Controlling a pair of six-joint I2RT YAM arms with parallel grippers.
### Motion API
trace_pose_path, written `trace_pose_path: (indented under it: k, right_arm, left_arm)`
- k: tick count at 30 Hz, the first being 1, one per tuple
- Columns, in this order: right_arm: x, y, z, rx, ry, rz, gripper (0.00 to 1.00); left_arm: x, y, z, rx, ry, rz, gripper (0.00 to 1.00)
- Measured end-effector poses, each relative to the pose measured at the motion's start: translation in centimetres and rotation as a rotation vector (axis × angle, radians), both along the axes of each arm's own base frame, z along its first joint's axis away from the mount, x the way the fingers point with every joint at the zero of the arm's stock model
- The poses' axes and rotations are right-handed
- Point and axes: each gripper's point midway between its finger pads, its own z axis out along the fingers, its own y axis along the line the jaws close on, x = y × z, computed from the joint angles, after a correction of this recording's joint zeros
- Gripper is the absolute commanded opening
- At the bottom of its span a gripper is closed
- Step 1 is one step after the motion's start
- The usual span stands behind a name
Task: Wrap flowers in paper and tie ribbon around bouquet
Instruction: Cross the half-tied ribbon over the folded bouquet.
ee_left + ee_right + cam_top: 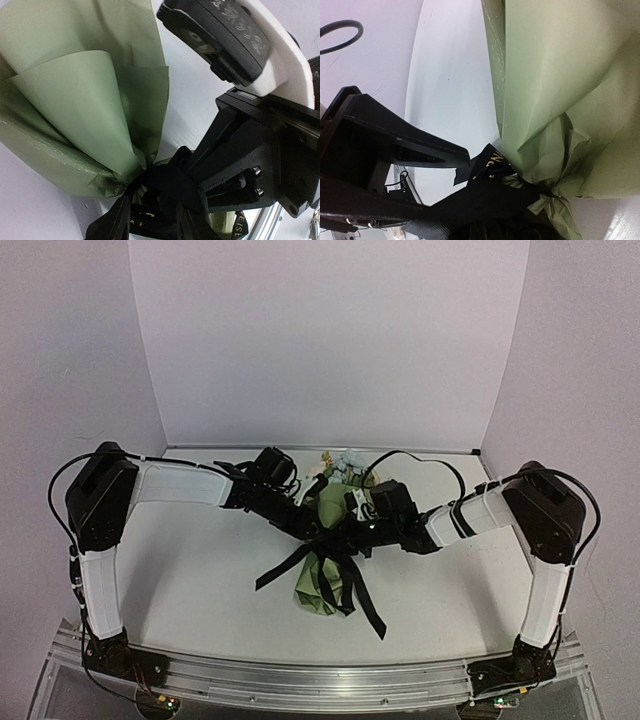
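Black ribbon [485,167] tails fan toward the near edge of the tabletop [200,570], over the crumpled stem end of the sage paper [310,595]. The bouquet [330,508] lies mid-tabletop, and both pincers meet at its cinched waist, presumably to tighten the tie. The right pincer [352,532] is fully closed with ribbon at its tips, though a grip is not confirmed. The left pincer is about a third open. Farthest back, the flowers [340,462] point at the rear wall.

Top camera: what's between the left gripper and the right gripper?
The narrow waist of the bouquet, bound with the black ribbon, fills the gap between them. It shows best in the top view.
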Motion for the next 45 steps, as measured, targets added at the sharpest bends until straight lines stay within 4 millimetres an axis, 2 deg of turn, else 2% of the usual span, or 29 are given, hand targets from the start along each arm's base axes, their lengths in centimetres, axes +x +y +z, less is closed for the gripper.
trace_pose_path:
  k: [8,19,28,45]
  right_arm:
    - [0.7,0.6,0.1,0.042,0.109,-0.004,0.00]
    - [0.5,0.9,0.3,0.092,0.238,-0.017,0.00]
    - [0.4,1.2,-0.4,0.108,0.349,-0.042,0.00]
    - [1.0,0.6,-1.2,0.120,0.508,-0.162,0.00]
  left_arm:
    - [0.0,-0.2,0.3,-0.030,-0.016,-0.027,0.37]
    - [-0.2,-0.8,0.6,-0.073,-0.043,-0.068,0.35]
    - [-0.5,-0.5,0.3,-0.100,-0.079,-0.072,0.34]
    - [-0.7,-0.9,0.5,-0.069,-0.212,-0.060,0.29]
